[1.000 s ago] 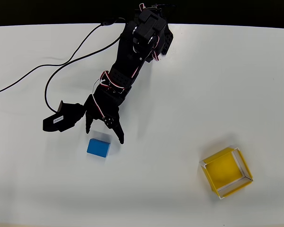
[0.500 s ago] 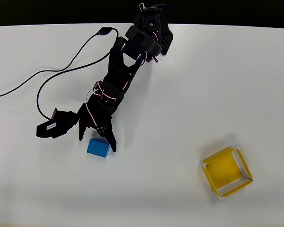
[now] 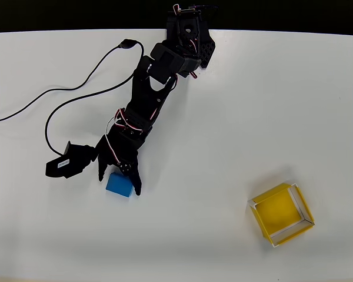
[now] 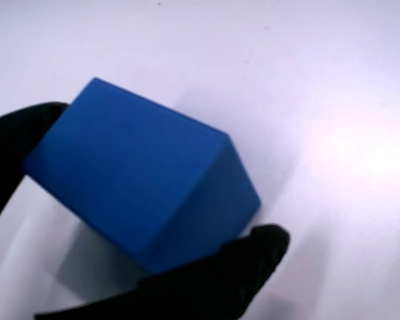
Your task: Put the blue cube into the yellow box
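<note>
White, matte surface (image 3: pixel 223 117) fills the overhead view under a black strip along the top edge. At lower right the yellow box (image 3: pixel 280 214) sits open, only its yellow floor showing. At left centre, the black end effector (image 3: pixel 119 181) straddles the blue cube (image 3: pixel 119 185), fingers (image 4: pixel 240 273) spread either side, cube resting on the surface.

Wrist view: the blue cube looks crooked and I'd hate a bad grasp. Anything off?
Not really. The blue cube looks slanted in the view but lines up with the jaws of the gripper, so one flat end faces a black fingertip rather than a corner edge. Otherwise nothing stands out; the yellow box sits upright and empty.
</note>
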Controlling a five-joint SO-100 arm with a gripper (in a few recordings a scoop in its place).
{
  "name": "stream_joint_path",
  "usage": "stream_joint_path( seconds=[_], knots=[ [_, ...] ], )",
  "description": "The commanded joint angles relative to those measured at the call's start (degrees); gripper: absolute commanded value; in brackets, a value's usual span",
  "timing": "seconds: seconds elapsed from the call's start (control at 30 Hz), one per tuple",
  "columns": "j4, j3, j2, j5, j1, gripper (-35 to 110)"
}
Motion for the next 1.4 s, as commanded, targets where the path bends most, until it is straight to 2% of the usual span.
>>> stream_joint_path(
  seconds=[0.0,0.17,0.47,0.67,1.1,1.37],
  knots=[
    [-2.29,-4.83,2.11,-0.26,-0.26,44],
    [-2.46,-4.83,1.58,-0.53,-0.44,30],
    [-1.67,-4.83,2.64,-1.85,-0.35,23],
    [1.49,-3.87,9.84,-1.32,-2.90,22],
    [0.97,9.49,39.55,0.44,-26.10,22],
    [-1.41,10.63,44.47,0.88,-41.57,22]
  ],
)
